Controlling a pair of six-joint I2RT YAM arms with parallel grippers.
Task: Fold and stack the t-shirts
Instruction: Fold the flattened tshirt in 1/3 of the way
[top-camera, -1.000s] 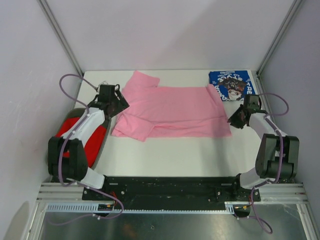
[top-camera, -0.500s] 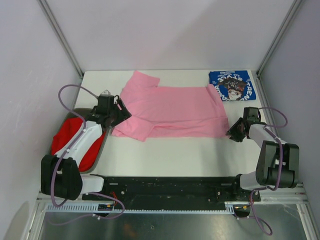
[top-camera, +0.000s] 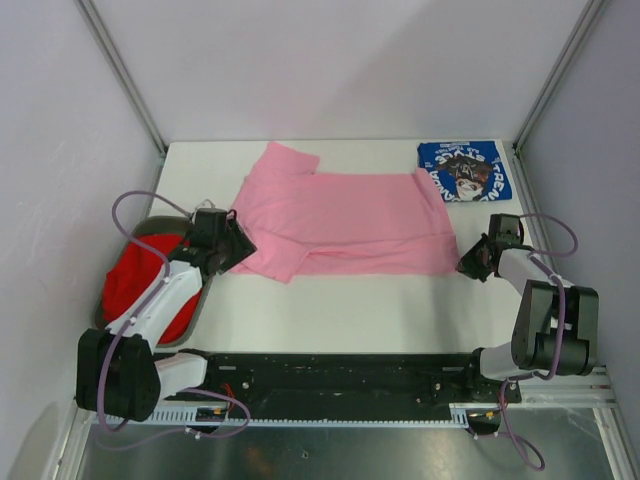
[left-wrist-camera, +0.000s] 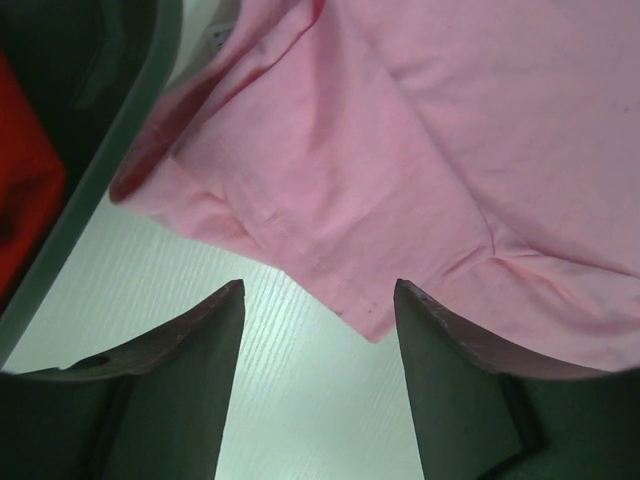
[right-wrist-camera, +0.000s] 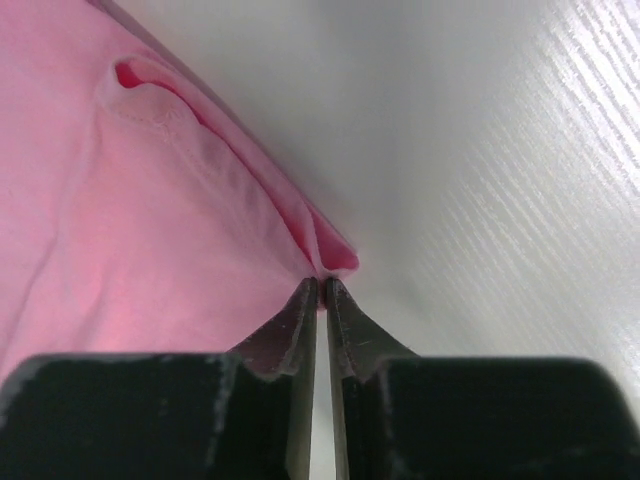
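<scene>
The pink t-shirt (top-camera: 345, 222) lies spread across the middle of the white table (top-camera: 350, 300). My left gripper (top-camera: 236, 246) is open just off its near left corner; in the left wrist view the pink hem (left-wrist-camera: 380, 200) lies just beyond my spread fingertips (left-wrist-camera: 232, 300). My right gripper (top-camera: 466, 262) is shut on the shirt's near right corner, and the pink cloth (right-wrist-camera: 150, 230) bunches at my closed fingertips (right-wrist-camera: 310, 290). The blue printed t-shirt (top-camera: 464, 170) lies folded at the far right corner. The red t-shirt (top-camera: 140, 285) sits in the grey bin at left.
The grey oval bin (top-camera: 199, 297) stands at the table's left edge beside my left arm; its rim (left-wrist-camera: 110, 170) also shows in the left wrist view. White walls and metal posts enclose the table. The black base rail (top-camera: 340, 375) runs along the near edge.
My left arm has drawn back toward the near side, from the shirt's left sleeve to its near left corner. My right gripper moved nearer, to the shirt's near right corner.
</scene>
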